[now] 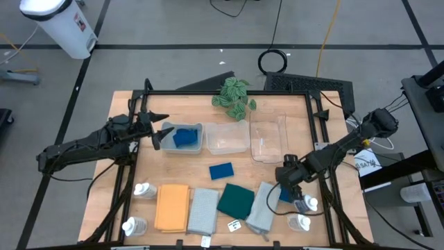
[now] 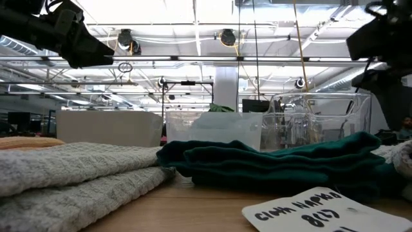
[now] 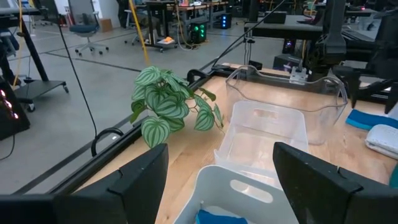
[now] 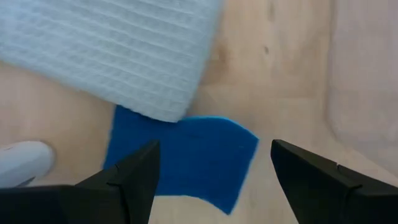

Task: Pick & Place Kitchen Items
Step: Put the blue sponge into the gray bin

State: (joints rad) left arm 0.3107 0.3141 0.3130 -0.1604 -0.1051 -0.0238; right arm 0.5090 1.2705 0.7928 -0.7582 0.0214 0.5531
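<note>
Label card (image 2: 302,211): white, handwritten, flat on the table (image 1: 270,160) at the near edge, closest to the low camera.
Green cloth (image 1: 236,200): folded, near middle, just right of the grey cloth (image 1: 202,210); in the low view it is heaped behind the card.
Orange cloth (image 1: 172,207): flat, left of the grey cloth, touching it.
Right grey cloth (image 1: 262,207): folded, right of the green cloth, one corner lying over a sponge (image 4: 186,158).
Right gripper (image 1: 286,182): hovers over that half-covered sponge at the near right, fingers (image 4: 134,174) spread wide, gripping nothing.
Right bottles (image 1: 309,204): two white ones at the near right corner, just beside the sponge.
Left bottles (image 1: 144,189): two at the near left, beside the orange cloth.
Loose sponge (image 1: 221,171): blue, alone mid-table, between the bins and the cloths.
Left gripper (image 1: 161,132): at the left end of the left bin (image 1: 183,139), fingers (image 3: 130,180) apart and empty.
Bin sponges (image 1: 185,137): blue, lying inside the left bin.
Middle bin (image 1: 227,137): just right of the left bin.
Right bin (image 1: 268,139): clear, next along.
Plant (image 1: 232,97): far edge, behind the bins.
</note>
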